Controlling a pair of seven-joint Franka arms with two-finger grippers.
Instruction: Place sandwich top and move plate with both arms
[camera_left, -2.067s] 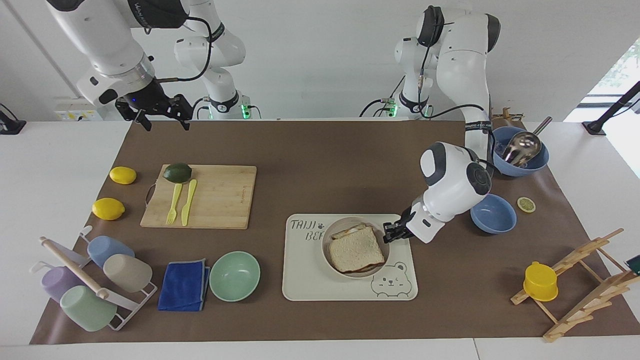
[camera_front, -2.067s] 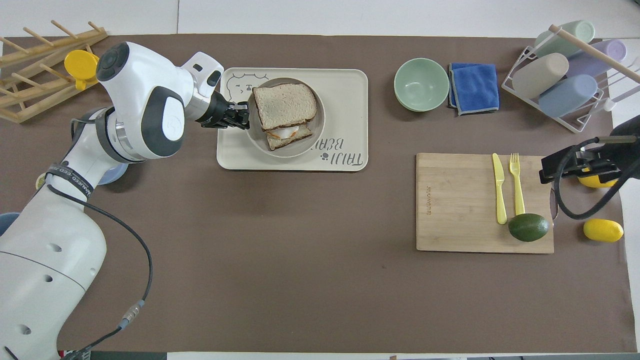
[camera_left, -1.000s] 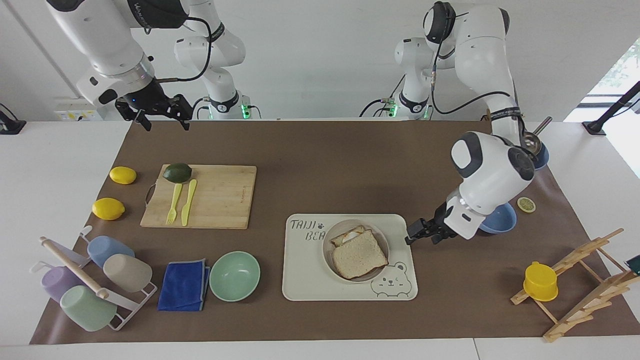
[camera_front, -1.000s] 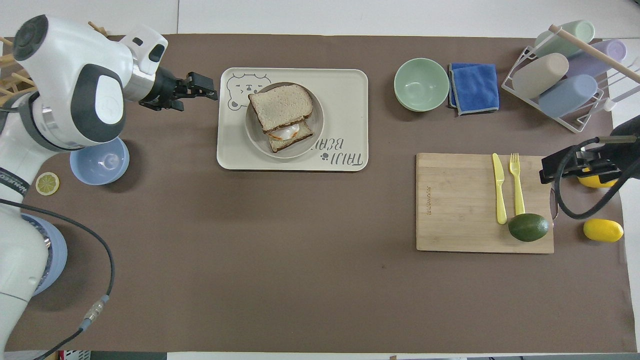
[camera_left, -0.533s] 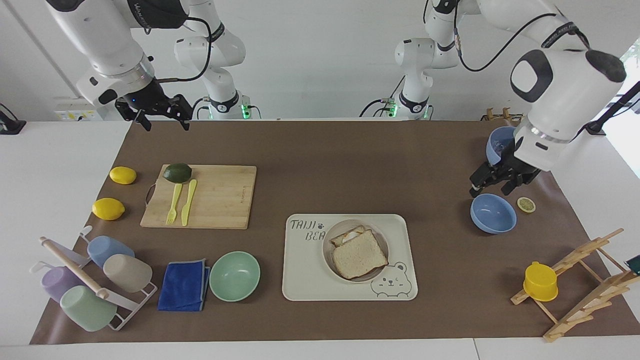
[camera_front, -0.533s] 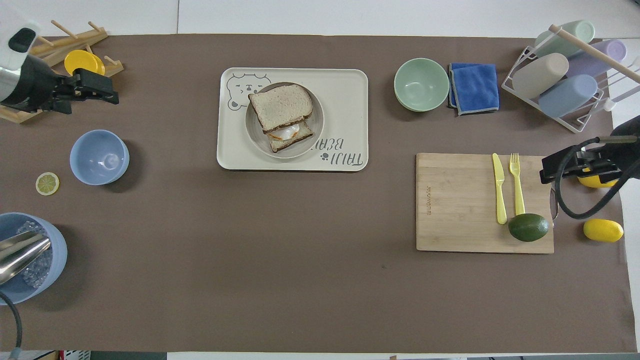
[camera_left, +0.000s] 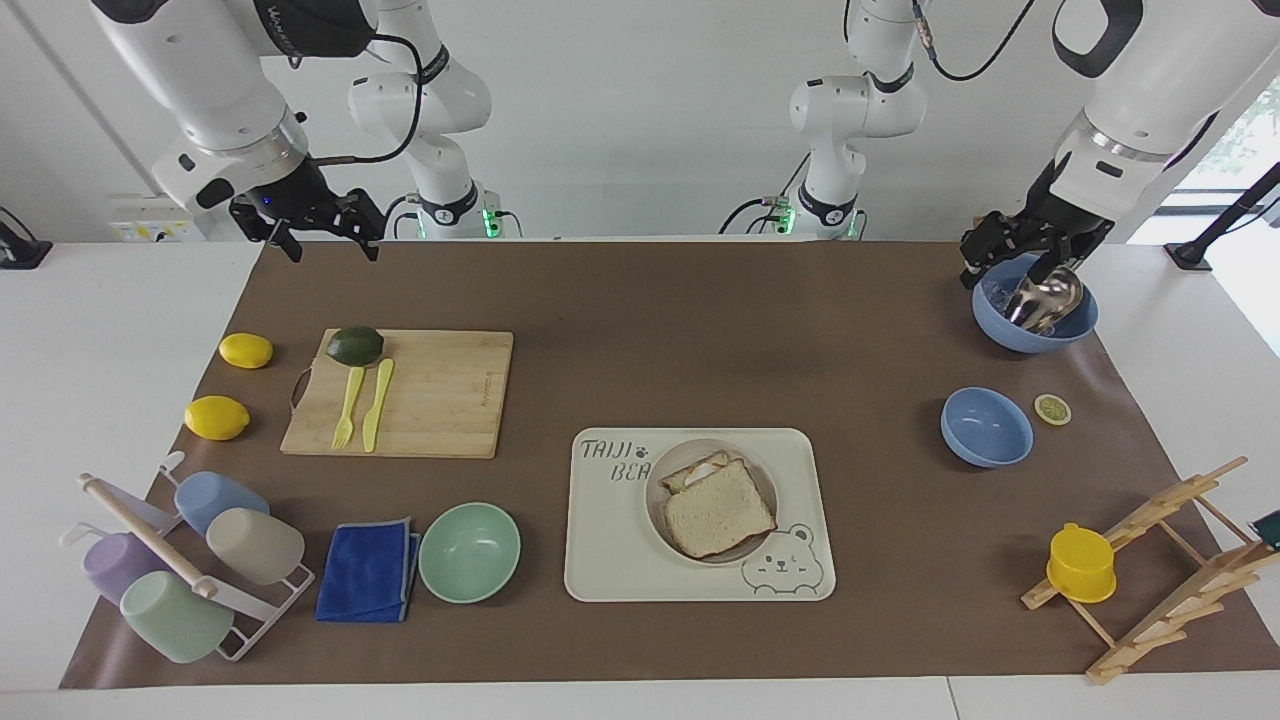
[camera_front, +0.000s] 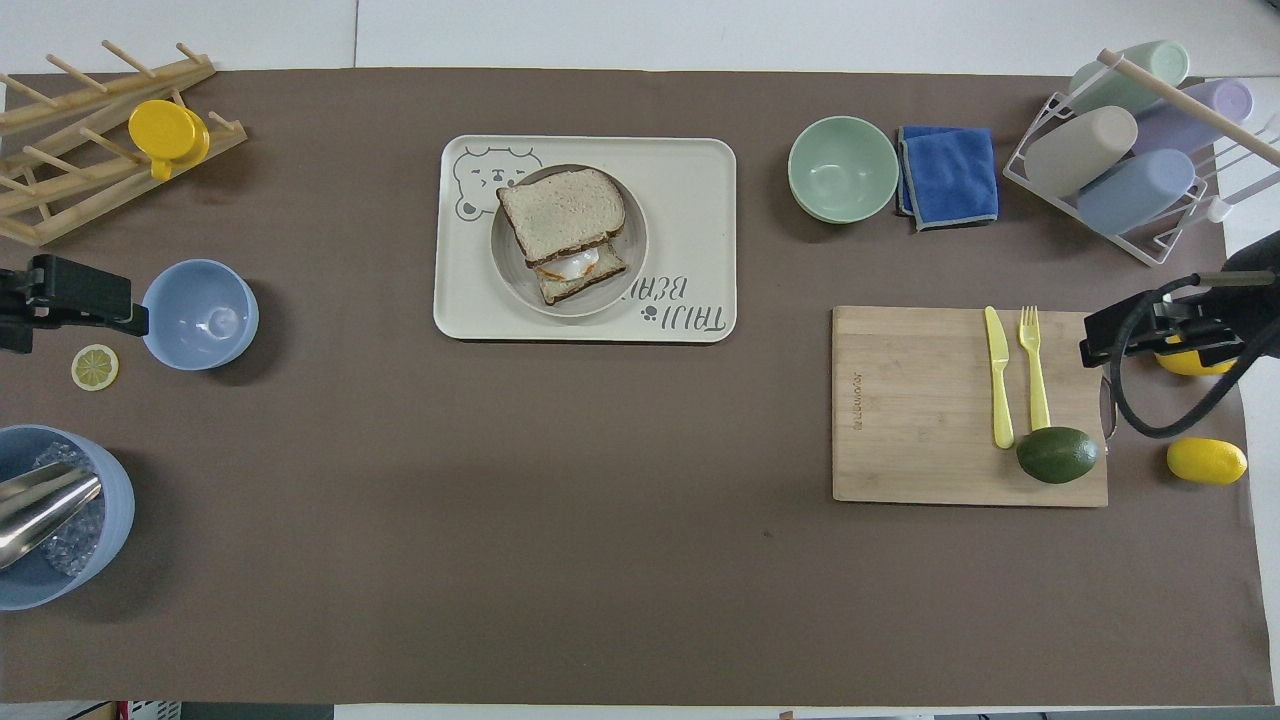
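Note:
The sandwich top (camera_left: 720, 508) (camera_front: 560, 213) lies skewed on the egg toast (camera_left: 690, 466) (camera_front: 585, 275). Both are on the small round plate (camera_left: 652, 497) (camera_front: 632, 262), which stands on the bear-printed tray (camera_left: 610, 560) (camera_front: 690, 180). My left gripper (camera_left: 1005, 272) (camera_front: 120, 305) is open and empty, raised near the empty blue bowl, well away from the plate. My right gripper (camera_left: 335, 250) (camera_front: 1100, 345) is open and empty, waiting in the air over the mat's edge at the right arm's end.
A cutting board (camera_left: 440, 395) holds an avocado, a fork and a knife, with two lemons (camera_left: 216, 417) beside it. A mint bowl (camera_left: 469, 552), a blue cloth and a cup rack stand farther out. An empty blue bowl (camera_left: 986, 427), a lemon slice and a wooden rack (camera_left: 1160, 560) are at the left arm's end.
My left gripper has drawn away from the plate, risen and swung back near the empty blue bowl. The sandwich top stays on the toast. The right arm has not moved.

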